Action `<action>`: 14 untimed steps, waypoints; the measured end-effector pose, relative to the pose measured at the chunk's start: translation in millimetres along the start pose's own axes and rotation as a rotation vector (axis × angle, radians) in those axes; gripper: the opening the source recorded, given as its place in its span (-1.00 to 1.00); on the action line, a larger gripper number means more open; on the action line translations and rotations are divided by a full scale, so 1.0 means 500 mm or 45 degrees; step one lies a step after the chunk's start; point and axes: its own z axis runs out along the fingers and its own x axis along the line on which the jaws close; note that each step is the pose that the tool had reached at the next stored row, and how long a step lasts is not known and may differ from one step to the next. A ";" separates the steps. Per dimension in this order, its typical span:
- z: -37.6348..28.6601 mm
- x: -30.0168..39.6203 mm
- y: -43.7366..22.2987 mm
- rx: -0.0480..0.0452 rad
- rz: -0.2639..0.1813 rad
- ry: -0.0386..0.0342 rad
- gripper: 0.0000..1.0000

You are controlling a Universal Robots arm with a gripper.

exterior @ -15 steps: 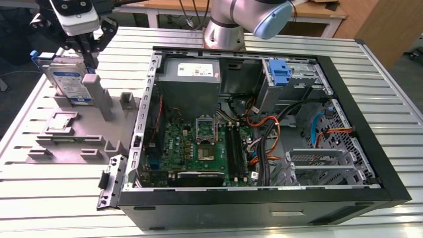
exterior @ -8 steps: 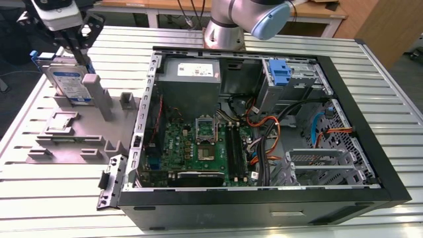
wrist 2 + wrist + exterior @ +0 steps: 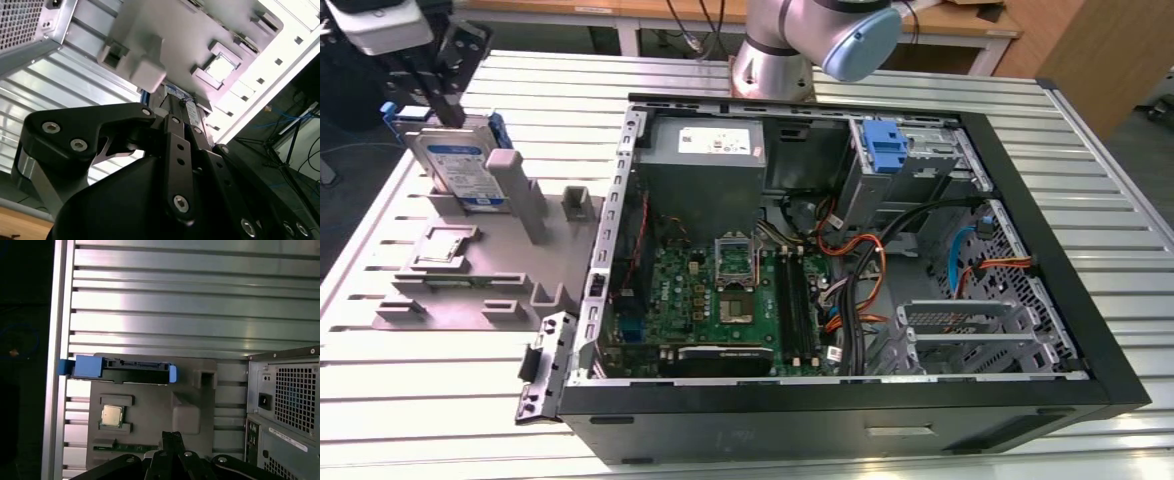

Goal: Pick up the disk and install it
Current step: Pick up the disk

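Black gripper (image 3: pixel 452 117), clenched empty, hangs at twelve o'clock of the upright blue-framed silver disk (image 3: pixel 463 170) in its grey plastic holder (image 3: pixel 470 290), nine o'clock of the open black computer case (image 3: pixel 854 420).

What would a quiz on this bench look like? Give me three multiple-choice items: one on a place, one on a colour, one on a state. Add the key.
1. Where is the disk?
A. In a bay inside the case
B. In the grey holder, at the exterior view's left of the computer case
C. Flat on the table at the case's right

2. What colour is the frame around the disk?
A. Red
B. Yellow
C. Blue

3. How is the computer case?
A. Open, its insides showing
B. Closed by a side panel
C. Standing upright

Key: 1 B, the disk stands on edge in the holder, outside the case. 2 C, the frame's blue ends show in the first wrist view. 3 A, the motherboard lies bare.
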 end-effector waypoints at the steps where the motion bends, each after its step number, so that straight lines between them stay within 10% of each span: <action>1: 0.000 0.008 0.002 0.000 0.000 -0.0019 -0.80; 6: 0.003 0.039 0.023 0.000 0.000 -0.0114 -0.80; 14: 0.007 0.042 0.041 -0.002 -0.108 -0.0076 -0.80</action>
